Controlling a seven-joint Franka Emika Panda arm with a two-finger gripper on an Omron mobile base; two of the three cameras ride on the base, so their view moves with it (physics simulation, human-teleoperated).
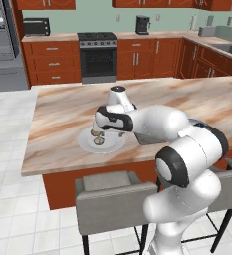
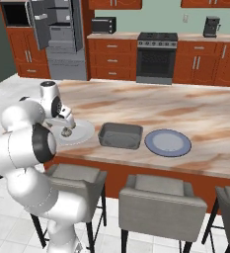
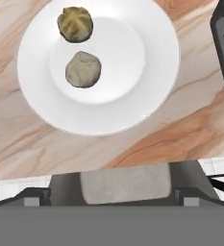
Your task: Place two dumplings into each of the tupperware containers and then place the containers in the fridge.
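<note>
The fingers [image 1: 98,133] are hanging spread and empty above a white plate [image 3: 147,96] at the worktop's [image 2: 195,111] near edge. Two dumplings [image 3: 83,69] are sitting on the plate, upper left in the hand view. A grey tupperware container [image 2: 119,136] is lying right of it, beside a blue-grey plate [image 2: 168,143]. The fridge [image 2: 57,29] is standing open, upper left.
</note>
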